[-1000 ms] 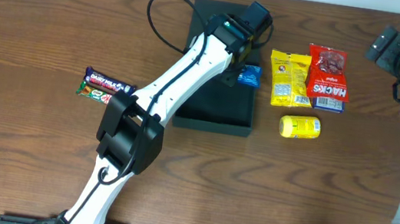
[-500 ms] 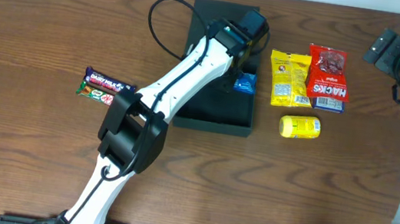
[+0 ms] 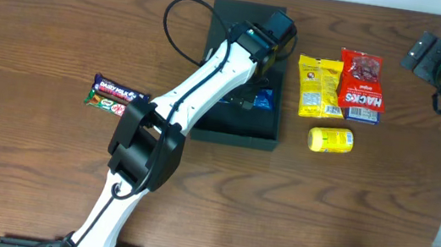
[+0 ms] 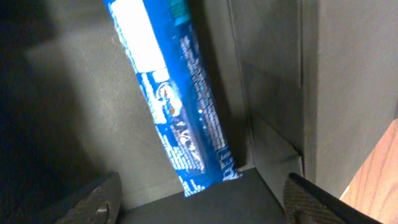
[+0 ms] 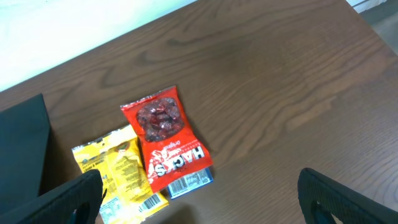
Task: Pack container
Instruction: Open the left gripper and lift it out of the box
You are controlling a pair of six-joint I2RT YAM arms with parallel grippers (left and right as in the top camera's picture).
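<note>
The dark teal container [image 3: 232, 132] lies open at the table's middle, its flap lid toward the far side. A blue snack packet [image 3: 265, 100] lies inside across its width; the left wrist view shows it [image 4: 177, 106] resting on the box floor. My left gripper [image 3: 271, 38] is over the box's far end, open and empty [image 4: 199, 208]. My right gripper [image 5: 202, 205] is open and empty, high at the far right above the table.
Right of the box lie a yellow packet [image 3: 317, 87], a red Hacks packet [image 3: 359, 85] and a small yellow tub [image 3: 331, 140]. A Dairy Milk bar [image 3: 119, 91] and another bar lie at the left. The left arm's cable loops over the box's far left corner.
The blue packet left my left gripper's jaws and dropped onto the box floor across its width. The left gripper moved down slightly. The right arm has not moved.
</note>
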